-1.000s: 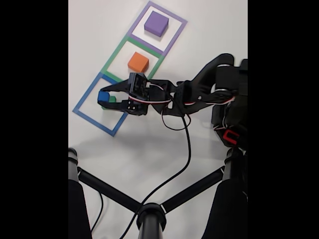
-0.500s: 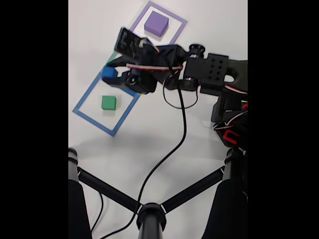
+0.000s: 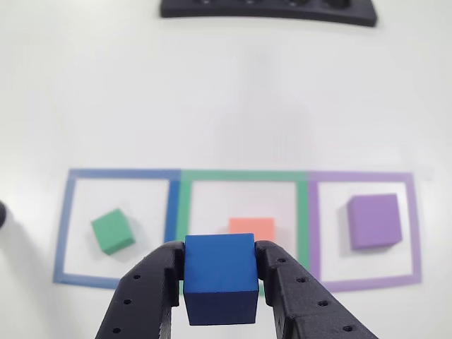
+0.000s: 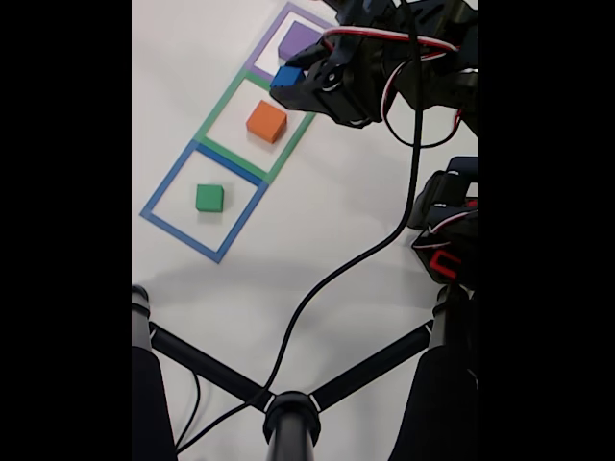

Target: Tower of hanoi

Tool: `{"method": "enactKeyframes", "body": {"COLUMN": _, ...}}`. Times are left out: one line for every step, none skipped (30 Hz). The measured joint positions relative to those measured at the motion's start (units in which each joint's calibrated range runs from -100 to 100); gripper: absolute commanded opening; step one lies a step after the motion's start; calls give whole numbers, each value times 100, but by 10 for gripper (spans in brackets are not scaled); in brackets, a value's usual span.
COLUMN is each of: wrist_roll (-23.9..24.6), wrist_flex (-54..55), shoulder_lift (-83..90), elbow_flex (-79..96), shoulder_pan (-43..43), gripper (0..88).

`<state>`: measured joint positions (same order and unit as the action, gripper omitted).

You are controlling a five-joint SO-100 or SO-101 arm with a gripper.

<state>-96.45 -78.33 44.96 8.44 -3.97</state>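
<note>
A: What are the fingers [image 3: 219,282] doing?

B: They are clenching the blue cube [image 3: 219,277], one black finger pressing on each side of it. In the fixed view the cube [image 4: 286,77] is sitting at the tip of the arm [image 4: 384,53], up off the white table [image 4: 317,240], and looking as if it is hanging over the line where the green outline [image 4: 252,126] is meeting the purple outline [image 4: 265,44].

A: And the other blocks?

B: Each is lying flat inside its own tape square. In the other view the green block [image 3: 113,231] is sitting in the blue outline [image 3: 116,227] on the left, turned a little askew. The orange block [image 3: 251,227] is resting in the green outline [image 3: 244,226] in the middle, with the held cube covering its lower part. The purple block [image 3: 373,221] is lying in the purple outline [image 3: 362,229] on the right.

A: Are any of them touching?

B: No, the three on the table are lying well apart from each other. In the fixed view the green block [image 4: 209,198] and orange block [image 4: 266,121] are showing whole, while the arm is hiding part of the purple block [image 4: 296,40].

A: Anything else on the table?

B: A black bar [image 3: 268,10] is lying along the far edge in the other view, and a black cable [image 4: 356,259] is trailing across the table in the fixed view.
</note>
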Motion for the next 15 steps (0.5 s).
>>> {"method": "enactKeyframes", "body": {"wrist_roll": -118, "wrist_flex": -32, "shoulder_lift": 25, "elbow_flex": 0, "shoulder_pan": 164, "gripper": 24}}
{"method": "enactKeyframes", "body": {"wrist_roll": -177, "wrist_flex": -56, "shoulder_lift": 42, "elbow_flex": 0, "shoulder_pan": 327, "gripper": 23}}
{"method": "enactKeyframes", "body": {"wrist_roll": -236, "wrist_flex": -96, "shoulder_lift": 59, "elbow_flex": 0, "shoulder_pan": 499, "gripper": 23}}
{"method": "enactKeyframes", "body": {"wrist_roll": -276, "wrist_flex": -104, "shoulder_lift": 76, "elbow_flex": 0, "shoulder_pan": 655, "gripper": 22}}
{"method": "enactKeyframes", "body": {"wrist_roll": -276, "wrist_flex": -120, "shoulder_lift": 93, "elbow_flex": 0, "shoulder_pan": 786, "gripper": 22}}
{"method": "enactKeyframes", "body": {"wrist_roll": -276, "wrist_flex": -144, "shoulder_lift": 101, "elbow_flex": 0, "shoulder_pan": 901, "gripper": 21}}
{"method": "enactKeyframes", "body": {"wrist_roll": -276, "wrist_flex": -144, "shoulder_lift": 110, "elbow_flex": 0, "shoulder_pan": 999, "gripper": 21}}
{"method": "enactKeyframes", "body": {"wrist_roll": -276, "wrist_flex": -144, "shoulder_lift": 152, "elbow_flex": 52, "shoulder_pan": 1122, "gripper": 20}}
{"method": "enactKeyframes", "body": {"wrist_roll": -276, "wrist_flex": -144, "shoulder_lift": 203, "elbow_flex": 148, "shoulder_pan": 1244, "gripper": 20}}
{"method": "enactKeyframes", "body": {"wrist_roll": -276, "wrist_flex": -104, "shoulder_lift": 262, "elbow_flex": 279, "shoulder_pan": 1384, "gripper": 20}}
{"method": "enactKeyframes", "body": {"wrist_roll": -276, "wrist_flex": 0, "shoulder_lift": 329, "elbow_flex": 435, "shoulder_pan": 1506, "gripper": 21}}
{"method": "enactKeyframes", "body": {"wrist_roll": -276, "wrist_flex": 144, "shoulder_lift": 397, "elbow_flex": 653, "shoulder_pan": 1621, "gripper": 20}}
{"method": "enactKeyframes", "body": {"wrist_roll": -276, "wrist_flex": 345, "shoulder_lift": 473, "elbow_flex": 923, "shoulder_pan": 1736, "gripper": 20}}
{"method": "enactKeyframes", "body": {"wrist_roll": -276, "wrist_flex": 538, "shoulder_lift": 540, "elbow_flex": 1184, "shoulder_pan": 1850, "gripper": 21}}
{"method": "enactKeyframes", "body": {"wrist_roll": -276, "wrist_flex": 754, "shoulder_lift": 616, "elbow_flex": 1462, "shoulder_pan": 1965, "gripper": 21}}
